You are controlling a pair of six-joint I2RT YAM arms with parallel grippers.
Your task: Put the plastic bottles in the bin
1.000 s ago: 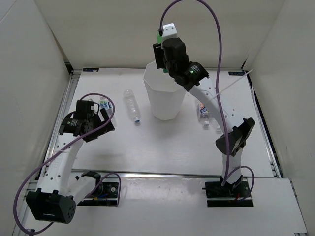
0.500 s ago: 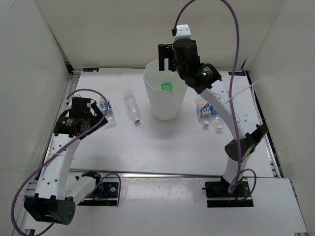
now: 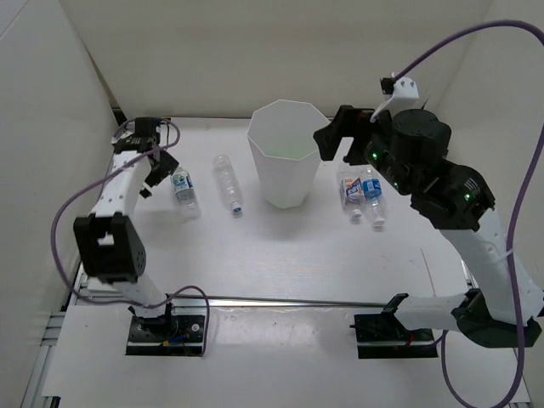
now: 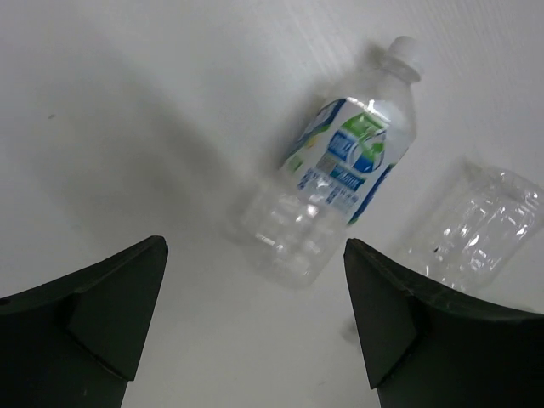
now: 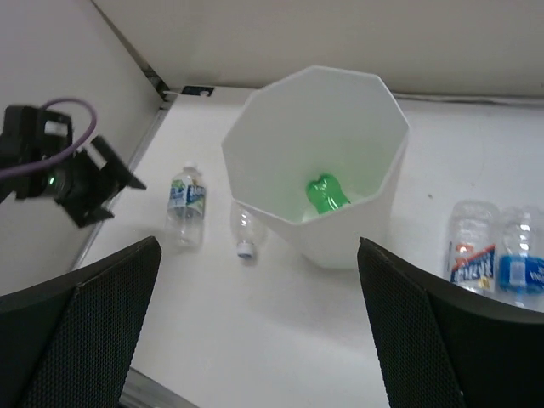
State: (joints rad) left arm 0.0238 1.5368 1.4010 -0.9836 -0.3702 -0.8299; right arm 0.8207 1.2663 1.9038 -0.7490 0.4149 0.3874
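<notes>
Farthest left of the bin (image 3: pixel 284 161), my left gripper (image 3: pixel 158 172) hovers with its jaws spread wide and nothing between them, just beside the labelled bottle (image 4: pixel 340 200), which lies on its side on the table (image 3: pixel 280 255). In the left wrist view the bottle sits between the 2 fingers (image 4: pixel 93 314) but slightly off to the right, its cap pointing away from the camera. This looks like the pick in hand, so I want to centre the jaws across the labelled middle, turn the wrist so the fingers cross the bottle's long axis, then go down low before squeezing. A thin round bottle will likely roll or squirt out if I pinch it high or near the cap. Closer to the bin's left side lies the bare clear bottle (image 3: pixel 228 183), well clear of my fingers, so I judge there is little chance of knocking it. The bin stands upright, with the green bottle (image 5: pixel 325 194) resting at its bottom: 1 of 5 in, 4 on the table. Just off the bin's right rim and above it, my right gripper (image 3: pixel 333 140) hangs empty, fingers fully apart. Right of the bin lie the inner bottle (image 3: pixel 349 194) and the outer bottle (image 3: pixel 371 195), side by side and nearly touching. That closeness may make a clean single grasp awkward there.
</notes>
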